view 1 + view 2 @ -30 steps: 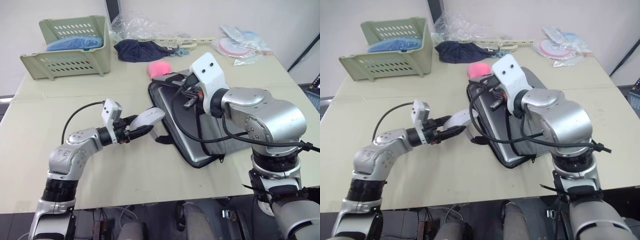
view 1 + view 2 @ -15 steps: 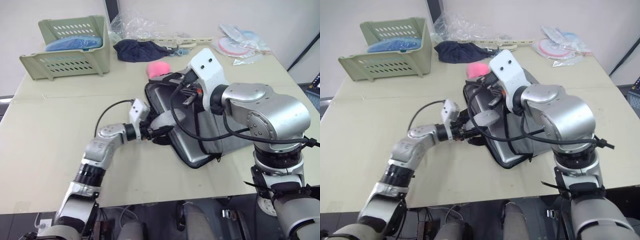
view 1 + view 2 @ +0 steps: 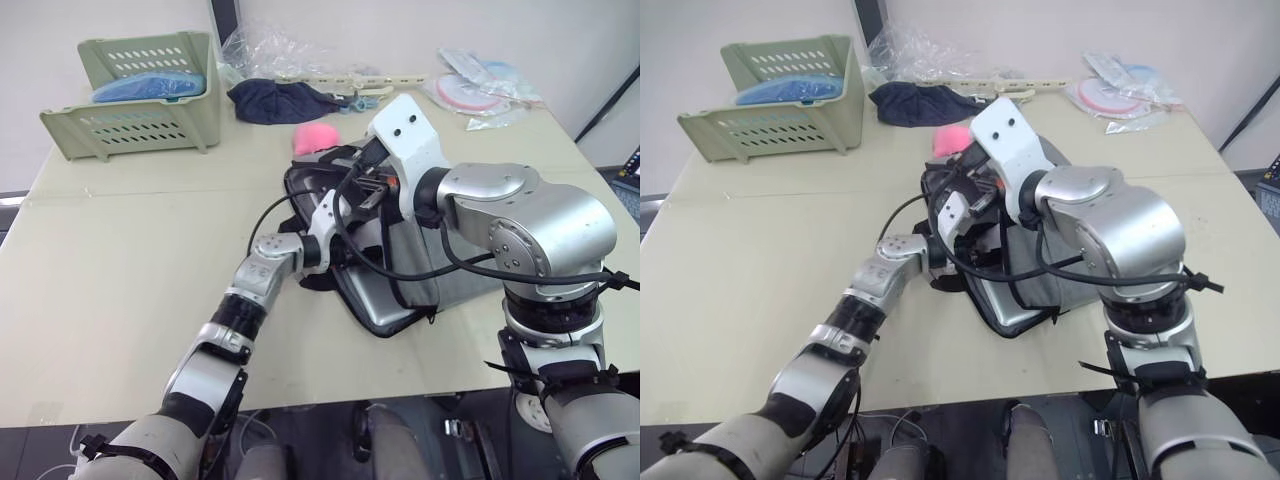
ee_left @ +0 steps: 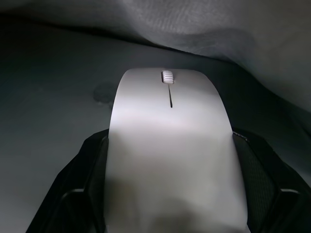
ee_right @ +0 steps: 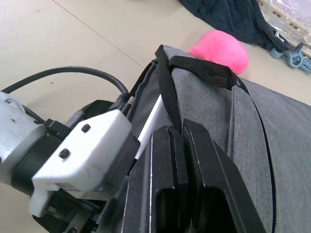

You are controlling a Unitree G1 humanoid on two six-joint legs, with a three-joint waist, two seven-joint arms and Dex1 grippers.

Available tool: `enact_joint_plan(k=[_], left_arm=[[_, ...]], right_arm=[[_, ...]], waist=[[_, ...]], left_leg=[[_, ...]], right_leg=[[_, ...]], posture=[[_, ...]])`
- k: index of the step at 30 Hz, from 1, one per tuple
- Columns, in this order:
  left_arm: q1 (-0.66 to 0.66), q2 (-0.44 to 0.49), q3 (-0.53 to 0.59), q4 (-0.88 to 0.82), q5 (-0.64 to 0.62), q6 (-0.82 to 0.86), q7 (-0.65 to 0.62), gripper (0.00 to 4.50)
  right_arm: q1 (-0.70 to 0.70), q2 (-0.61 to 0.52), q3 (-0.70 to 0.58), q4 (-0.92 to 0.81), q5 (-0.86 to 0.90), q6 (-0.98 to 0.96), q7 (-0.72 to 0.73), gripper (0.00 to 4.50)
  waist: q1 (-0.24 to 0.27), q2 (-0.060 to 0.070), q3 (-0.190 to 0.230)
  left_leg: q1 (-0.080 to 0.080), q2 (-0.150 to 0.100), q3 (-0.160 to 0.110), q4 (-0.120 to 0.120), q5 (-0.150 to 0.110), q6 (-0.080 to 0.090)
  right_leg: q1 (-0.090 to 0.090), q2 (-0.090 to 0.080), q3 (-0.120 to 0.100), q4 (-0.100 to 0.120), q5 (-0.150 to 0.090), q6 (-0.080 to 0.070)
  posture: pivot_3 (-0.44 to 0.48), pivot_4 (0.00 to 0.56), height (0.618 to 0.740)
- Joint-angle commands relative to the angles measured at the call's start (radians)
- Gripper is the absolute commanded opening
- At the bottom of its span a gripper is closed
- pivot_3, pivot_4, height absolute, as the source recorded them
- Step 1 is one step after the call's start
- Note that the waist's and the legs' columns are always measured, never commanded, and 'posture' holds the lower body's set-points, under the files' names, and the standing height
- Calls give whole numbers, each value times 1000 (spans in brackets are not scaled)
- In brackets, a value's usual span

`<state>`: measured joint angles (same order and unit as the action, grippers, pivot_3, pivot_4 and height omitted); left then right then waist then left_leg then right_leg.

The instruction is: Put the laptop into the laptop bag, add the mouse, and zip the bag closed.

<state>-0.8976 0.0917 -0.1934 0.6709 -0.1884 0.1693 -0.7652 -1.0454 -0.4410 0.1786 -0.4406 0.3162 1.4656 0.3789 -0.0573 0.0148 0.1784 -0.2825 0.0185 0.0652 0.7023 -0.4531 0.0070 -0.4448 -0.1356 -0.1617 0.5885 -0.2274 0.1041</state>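
Beige desk (image 3: 120, 260) carried everything, largest first. Lay across its middle: grey laptop bag (image 3: 420, 270), mouth turned toward the robot's left and held agape. Showed inside as a silver edge at the near corner: laptop (image 3: 385, 305), already sheathed, long axis running from the near right to the far left of the desk. Stood well apart at the far left corner: green basket (image 3: 140, 95); beyond the bag, a dark cloth (image 3: 280, 100), and just behind the bag's far end, a pink plush (image 3: 318, 136).

Right hand (image 5: 182, 145) had its fingers pressed together on the bag's upper lip beside the black strap (image 5: 201, 65), lifting that flap. Left hand (image 4: 170, 194) had reached into the mouth beneath the flap, fingers (image 4: 257, 179) clamped on either flank of the white mouse (image 4: 170, 145).

Pointed deeper into the pocket: mouse's long axis, wheel end leading, in line with the arm; grey lining above, dark floor of the pocket below. Looked to be the placing step, mouse well inside but not set down. Called next, by this reading, for opening the left fingers and backing straight out along the same axis while the right kept the lip raised; zip not yet begun.
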Motion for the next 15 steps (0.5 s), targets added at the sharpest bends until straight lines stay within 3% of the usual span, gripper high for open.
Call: enact_joint_plan(k=[1, 15], left_arm=[[-43, -12, 18, 81, 31, -49, 11, 2807], [-161, -68, 54, 411, 121, -202, 29, 2807]], right_arm=[[-59, 11, -19, -48, 8, -16, -5, 112], [-91, 18, -21, -44, 2, -11, -13, 112]], waist=[[0, 0, 0], [2, 0, 0]], left_leg=[[0, 0, 0, 0, 0, 0], [0, 0, 0, 0, 0, 1]], right_leg=[[0, 0, 0, 0, 0, 0], [0, -1, 0, 0, 0, 0]], posture=[[0, 150, 740], [0, 150, 740]])
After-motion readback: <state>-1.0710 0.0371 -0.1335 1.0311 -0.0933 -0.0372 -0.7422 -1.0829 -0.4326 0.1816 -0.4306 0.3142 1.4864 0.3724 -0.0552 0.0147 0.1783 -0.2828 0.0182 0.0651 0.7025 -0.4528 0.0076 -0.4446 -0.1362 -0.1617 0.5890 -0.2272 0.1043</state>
